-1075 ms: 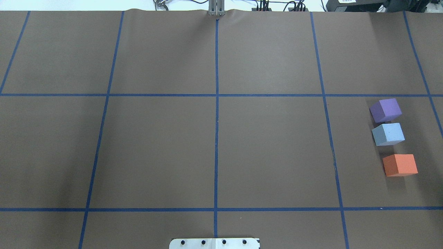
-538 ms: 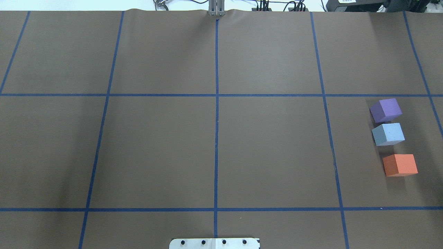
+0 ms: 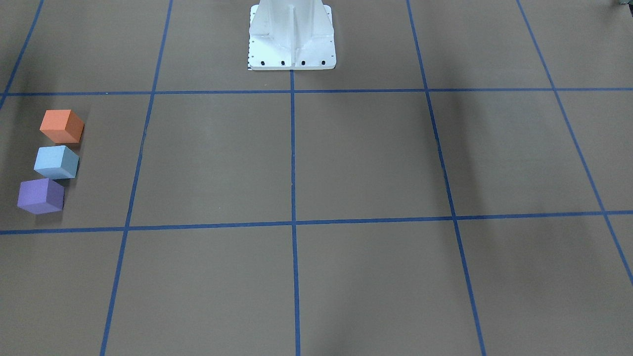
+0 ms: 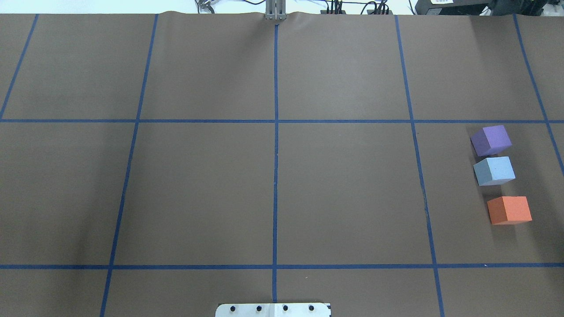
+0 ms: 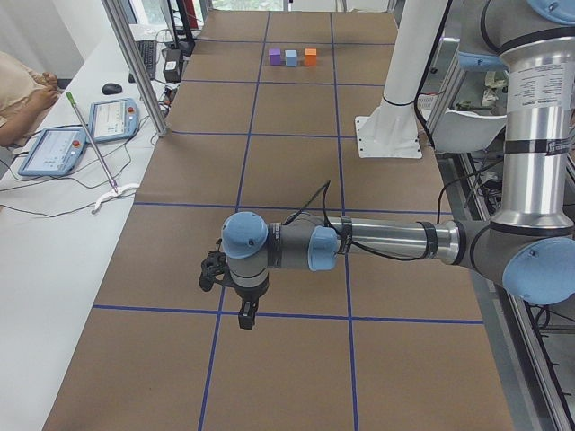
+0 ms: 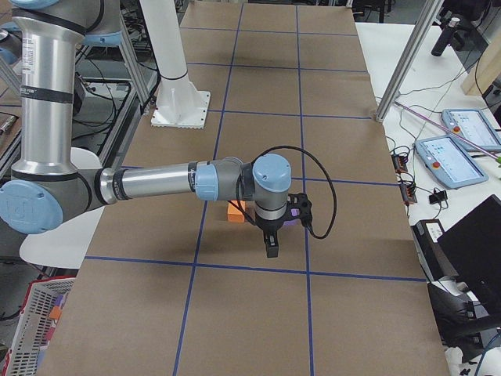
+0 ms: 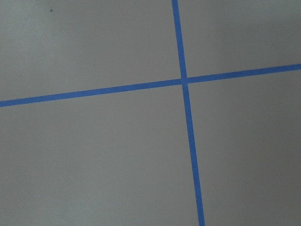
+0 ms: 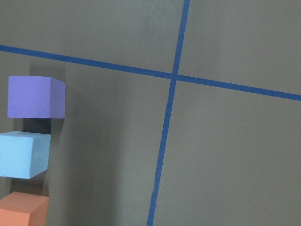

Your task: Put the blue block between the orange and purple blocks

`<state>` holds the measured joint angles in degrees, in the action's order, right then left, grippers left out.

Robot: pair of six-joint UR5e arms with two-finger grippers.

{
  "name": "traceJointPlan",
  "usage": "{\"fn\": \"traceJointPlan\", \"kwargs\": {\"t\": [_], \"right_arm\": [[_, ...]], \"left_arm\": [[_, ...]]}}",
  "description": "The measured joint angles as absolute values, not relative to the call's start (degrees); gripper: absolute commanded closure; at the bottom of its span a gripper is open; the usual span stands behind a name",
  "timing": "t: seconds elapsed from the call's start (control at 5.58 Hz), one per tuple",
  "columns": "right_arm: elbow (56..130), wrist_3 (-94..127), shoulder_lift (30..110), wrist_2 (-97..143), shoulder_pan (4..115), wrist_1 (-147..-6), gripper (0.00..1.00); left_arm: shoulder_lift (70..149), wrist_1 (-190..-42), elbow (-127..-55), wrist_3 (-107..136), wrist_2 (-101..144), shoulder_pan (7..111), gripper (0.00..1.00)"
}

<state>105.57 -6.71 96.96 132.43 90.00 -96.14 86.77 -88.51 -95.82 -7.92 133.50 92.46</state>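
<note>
- The blue block (image 4: 494,171), a pale blue cube, is sitting flat on one face, in the middle of a short row of three far out on the robot's right.
- The purple block (image 4: 491,140), a cube of similar size, is resting just beyond it, farther from the robot and slightly turned.
- The orange block (image 4: 510,210) is lying on the nearer side, a little apart from the blue one.

I see the desk (image 4: 198,185) covered in brown paper, with a grid of blue tape lines (image 4: 275,176) across it. Beside it, a white bench (image 5: 54,233) carries a tablet (image 5: 54,151), a second tablet (image 5: 112,118), a mouse (image 5: 111,88) and a thin green-tipped rod (image 5: 90,139). An operator's arm (image 5: 20,101) shows at the bench's far edge.
</note>
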Motion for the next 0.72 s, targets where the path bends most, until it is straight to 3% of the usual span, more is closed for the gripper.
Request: {"fn": "traceJointPlan", "kwargs": {"t": [0.72], "right_arm": [[105.5,-6.9,97.4,131.8,90.1,-96.1,0.0]], "left_arm": [[86.3,-88.5,-96.0,-8.0,133.5,92.5,0.0]]}}
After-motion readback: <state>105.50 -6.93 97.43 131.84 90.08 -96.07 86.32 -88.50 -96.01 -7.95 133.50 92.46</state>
